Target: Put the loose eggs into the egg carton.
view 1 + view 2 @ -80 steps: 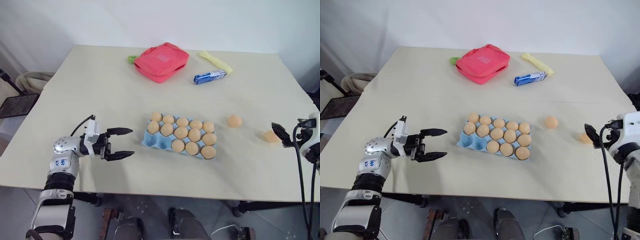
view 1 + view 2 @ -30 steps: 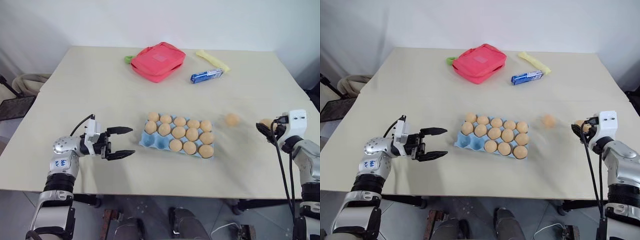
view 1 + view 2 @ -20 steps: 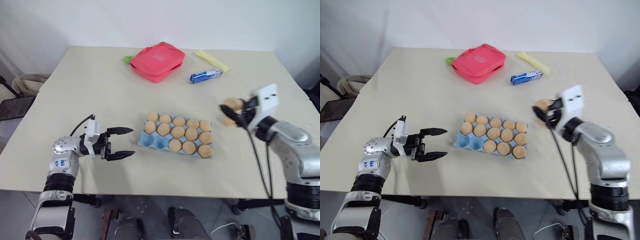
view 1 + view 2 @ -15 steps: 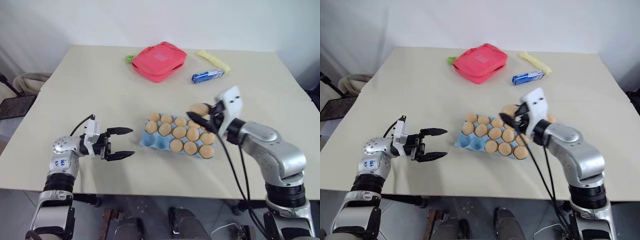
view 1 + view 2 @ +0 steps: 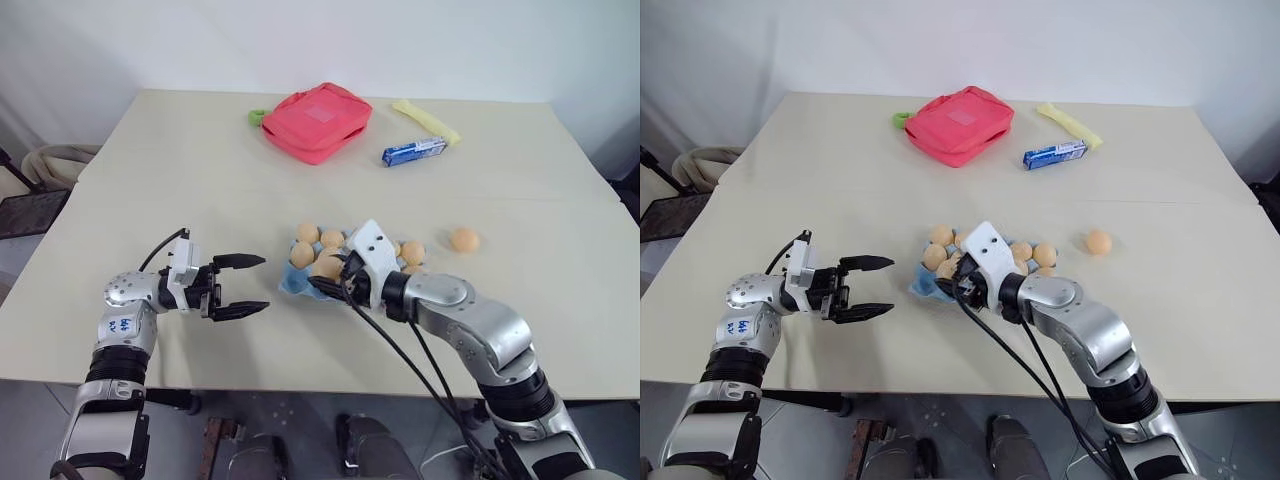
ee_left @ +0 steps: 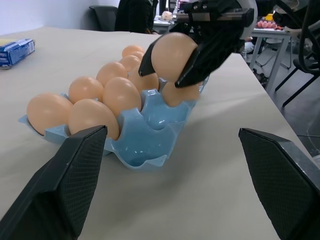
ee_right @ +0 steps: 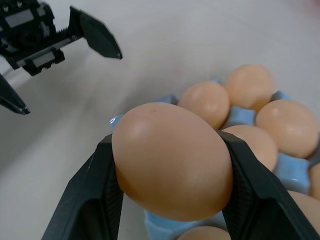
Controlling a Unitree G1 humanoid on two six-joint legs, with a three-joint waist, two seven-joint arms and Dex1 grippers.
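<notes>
My right pincer point(image 5: 330, 270) is clenched on one egg point(image 7: 172, 160), holding it just above the near-left end of the egg carton point(image 6: 150, 132). From my head I see much of that egg, but my white wrist block and black cables cover much of the carton's middle. My right wrist camera makes the grip plain, with a black finger point(image 7: 87, 202) pressed to each side of the tan shell and the carton's filled cups behind it. My left wrist camera looks in from the side and shows what neither of those does: the egg hangs clear of the blue pulp, over the open cups at the carton's near end, with other eggs sitting in the rows beyond.

My left pincer point(image 5: 240, 286) is released, its two black fingers spread wide and pointing level toward the carton, well short of it, with nothing between them. The right wrist camera catches it too, beyond the held egg, over bare table point(image 5: 150, 180).

One loose egg point(image 5: 464, 239) lies on the table to the right of the carton, apart from it; it shows from my head.

At the far side of the table lie a red pouch point(image 5: 317, 121), a small blue packet point(image 5: 415, 152) and a yellow strip point(image 5: 427, 121).
</notes>
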